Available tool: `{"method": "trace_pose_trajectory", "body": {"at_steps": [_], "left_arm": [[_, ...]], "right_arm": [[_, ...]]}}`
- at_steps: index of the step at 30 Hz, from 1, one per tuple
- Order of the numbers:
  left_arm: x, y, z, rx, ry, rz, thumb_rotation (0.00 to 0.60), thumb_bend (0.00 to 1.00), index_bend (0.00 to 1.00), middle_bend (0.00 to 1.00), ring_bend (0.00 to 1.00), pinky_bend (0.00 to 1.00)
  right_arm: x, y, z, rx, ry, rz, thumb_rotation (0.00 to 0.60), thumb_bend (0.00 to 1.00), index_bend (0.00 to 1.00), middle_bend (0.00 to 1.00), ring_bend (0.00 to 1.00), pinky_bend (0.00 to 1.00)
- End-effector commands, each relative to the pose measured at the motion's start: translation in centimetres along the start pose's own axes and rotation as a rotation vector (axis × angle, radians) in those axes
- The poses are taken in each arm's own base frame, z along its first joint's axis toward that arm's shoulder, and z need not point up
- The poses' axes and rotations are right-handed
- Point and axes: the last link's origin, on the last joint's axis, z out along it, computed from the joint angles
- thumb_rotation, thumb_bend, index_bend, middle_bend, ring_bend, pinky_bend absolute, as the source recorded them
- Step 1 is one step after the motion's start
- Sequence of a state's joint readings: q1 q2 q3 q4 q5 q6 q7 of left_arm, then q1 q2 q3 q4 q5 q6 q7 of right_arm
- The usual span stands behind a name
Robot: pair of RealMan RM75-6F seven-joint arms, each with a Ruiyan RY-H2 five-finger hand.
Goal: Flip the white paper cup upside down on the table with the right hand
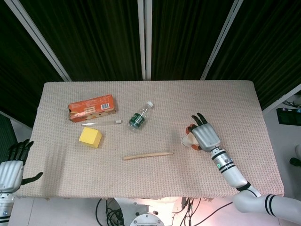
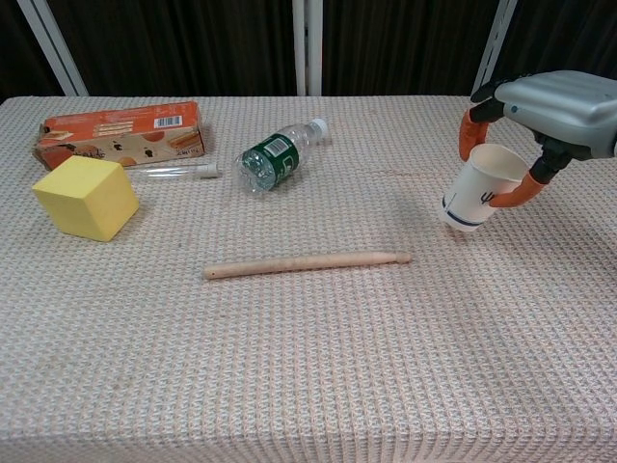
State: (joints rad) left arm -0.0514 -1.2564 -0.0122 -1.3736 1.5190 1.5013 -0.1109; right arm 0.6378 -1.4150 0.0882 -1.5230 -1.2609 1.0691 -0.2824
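Observation:
The white paper cup [image 2: 477,189] has a blue ring near its base and hangs just above the table at the right, tilted with its base toward the left. My right hand [image 2: 549,101] grips it from above, orange fingertips [image 2: 469,129] clamped on both sides of its rim. In the head view only a bit of the cup [image 1: 188,139] shows beside my right hand [image 1: 205,135]. My left hand [image 1: 13,165] hangs off the table's left edge, fingers apart and holding nothing.
A wooden stick [image 2: 307,262] lies left of the cup at mid-table. Farther left are a green-labelled bottle [image 2: 277,157] on its side, a clear tube [image 2: 172,173], a yellow cube [image 2: 85,197] and an orange box [image 2: 120,132].

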Motion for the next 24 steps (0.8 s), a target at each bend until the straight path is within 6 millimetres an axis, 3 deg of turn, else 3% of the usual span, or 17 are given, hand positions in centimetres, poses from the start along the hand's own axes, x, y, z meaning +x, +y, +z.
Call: {"method": "trace_pose_trajectory", "body": {"at_steps": [1,10,19,20,24], "left_arm": [[-0.2,0.1,0.1,0.0,-0.006,0.0,0.6,0.02,0.01,0.0,0.0,0.0],[-0.7,0.3,0.4,-0.008,-0.023,0.002,0.6,0.02,0.01,0.0,0.0,0.0],[-0.8,0.3,0.3,-0.004,-0.026,0.004,0.6,0.02,0.01,0.0,0.0,0.0],[-0.8,0.2,0.3,-0.003,-0.026,0.005,0.6,0.02,0.01,0.0,0.0,0.0],[-0.8,0.2,0.4,-0.003,-0.028,0.007,0.6,0.02,0.01,0.0,0.0,0.0]], "right_arm": [[-2.0,3.8,-1.0,-0.014,0.054,0.389,0.6,0.08,0.51,0.43,0.09,0.0],[-5.8,6.9,-1.0,-0.052,0.048,0.874,0.6,0.07,0.52,0.44,0.09,0.0],[-7.4,8.3,-0.4,-0.052,-0.043,0.99,0.6,0.05,0.51,0.43,0.09,0.0],[-7.5,8.4,-0.4,-0.049,-0.052,0.983,0.6,0.04,0.46,0.41,0.08,0.0],[-7.6,8.9,-0.5,-0.044,-0.077,0.919,0.6,0.02,0.05,0.23,0.0,0.0]]}}
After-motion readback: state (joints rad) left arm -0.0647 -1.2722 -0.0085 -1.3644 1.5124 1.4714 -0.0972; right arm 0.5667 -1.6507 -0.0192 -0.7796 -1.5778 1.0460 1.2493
